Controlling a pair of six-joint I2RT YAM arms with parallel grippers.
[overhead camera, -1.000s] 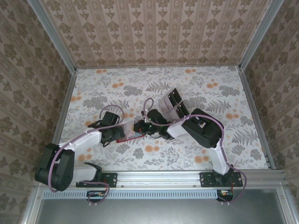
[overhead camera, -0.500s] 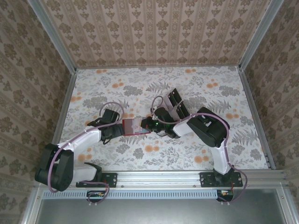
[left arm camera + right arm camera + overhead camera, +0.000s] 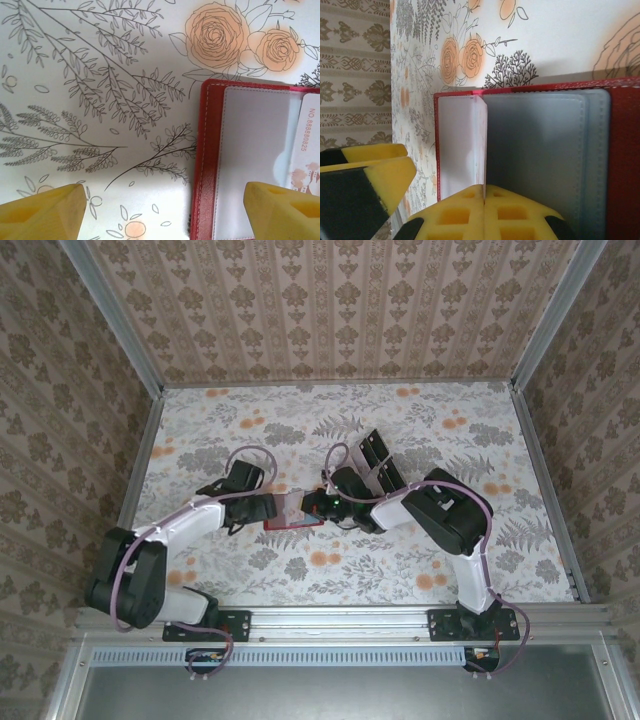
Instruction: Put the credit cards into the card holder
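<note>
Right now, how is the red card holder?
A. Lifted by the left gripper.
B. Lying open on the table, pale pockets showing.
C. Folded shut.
B: the card holder lies open on the table, its pale pockets facing up.

Bright even light, soft shadows, mostly sharp

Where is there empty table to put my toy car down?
Free: the far strip along the back wall, the right side between the right arm and side rail, the near strip along the front rail. Crowded: the centre, where left arm and right arm meet at the wallet, tray just behind.
</note>
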